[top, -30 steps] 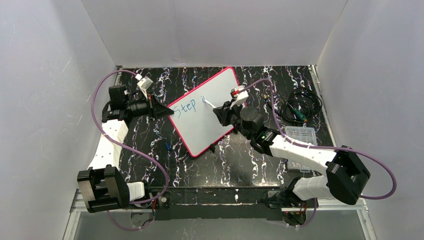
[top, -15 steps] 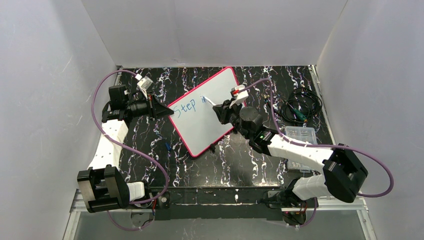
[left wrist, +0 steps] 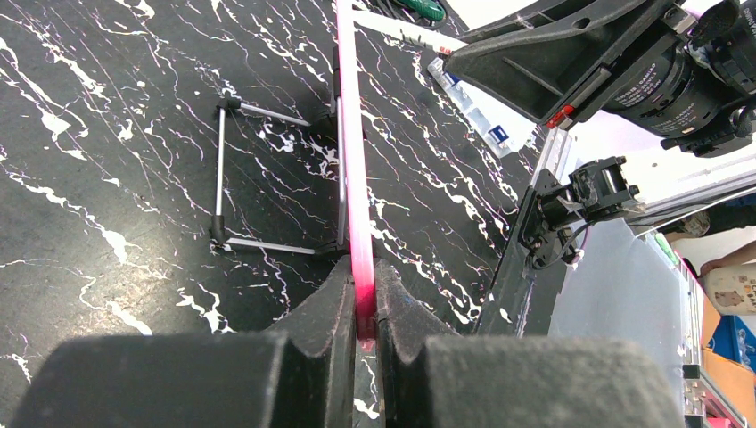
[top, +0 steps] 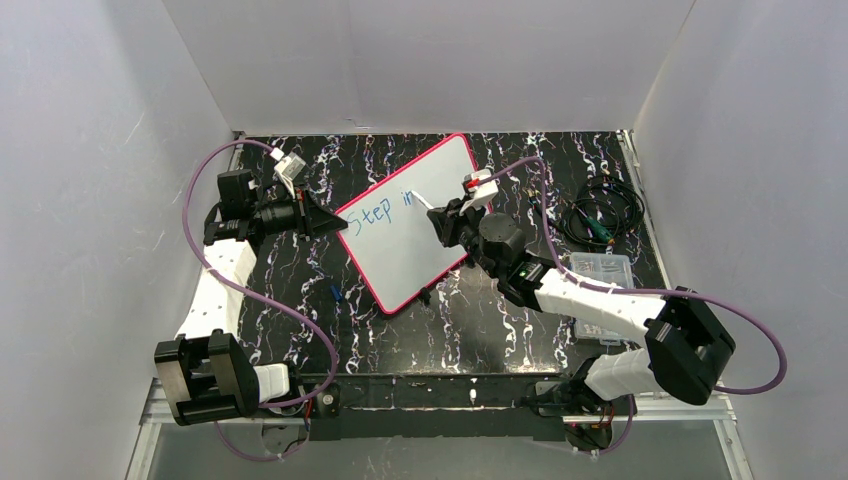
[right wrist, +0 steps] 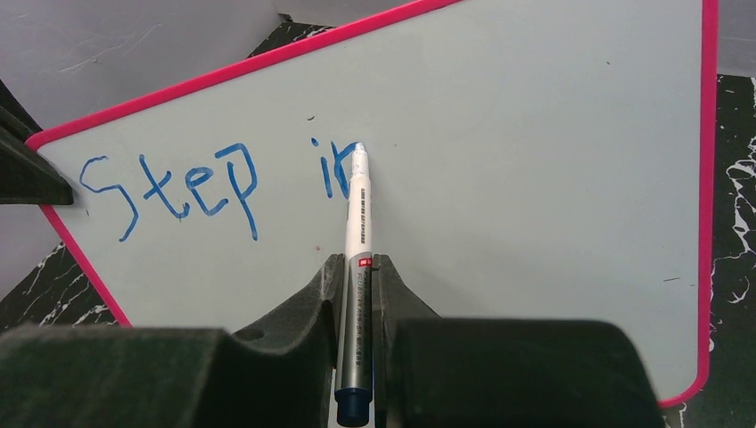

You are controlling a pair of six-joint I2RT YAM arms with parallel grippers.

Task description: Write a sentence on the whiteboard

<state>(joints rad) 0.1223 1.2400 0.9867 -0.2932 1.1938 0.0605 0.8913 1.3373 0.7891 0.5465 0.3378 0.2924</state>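
The whiteboard [top: 410, 250], white with a pink-red frame, stands tilted on the dark marbled table. My left gripper [top: 335, 222] is shut on its left corner; the left wrist view shows the pink frame [left wrist: 349, 134] pinched between the jaws of that gripper [left wrist: 361, 294]. The sentence [right wrist: 169, 183] reads "Step" in blue, followed by an "i" and part of another letter. My right gripper [right wrist: 357, 267] is shut on a white marker pen [right wrist: 358, 214], whose tip touches the board [right wrist: 535, 178] at that last stroke. From above, the pen [top: 420, 203] points left from the right gripper [top: 440, 218].
A coil of black cable [top: 600, 215] and a clear plastic box [top: 600, 270] lie at the right of the table. A small blue cap [top: 335, 293] lies left of the board's lower edge. The board's wire stand [left wrist: 220, 160] rests behind it. White walls enclose three sides.
The pen tip has crept right and up, adding a blue stroke after the "i". The left gripper and the board have not moved.
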